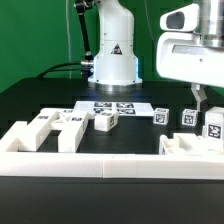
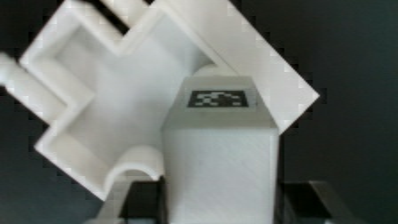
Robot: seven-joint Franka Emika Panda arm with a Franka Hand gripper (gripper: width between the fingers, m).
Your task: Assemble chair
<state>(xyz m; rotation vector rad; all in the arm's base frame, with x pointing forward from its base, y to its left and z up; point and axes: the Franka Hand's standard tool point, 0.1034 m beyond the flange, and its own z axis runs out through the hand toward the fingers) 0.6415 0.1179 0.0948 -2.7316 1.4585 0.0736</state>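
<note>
In the exterior view my fingers [image 1: 197,100] hang at that view's right, above white, tagged chair parts [image 1: 105,120] strewn loose across the tabletop [image 1: 30,100], probably about to set another down. In the wrist view they straddle a chunky tagged leg [image 2: 222,140], a framed panel [image 2: 107,80] beyond it. They are apart, gripping the leg.

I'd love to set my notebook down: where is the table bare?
Bare black table runs between the marker board and the low border wall. Crowded: chair panels on the exterior view's left, tagged small parts below the gripper on its right.
</note>
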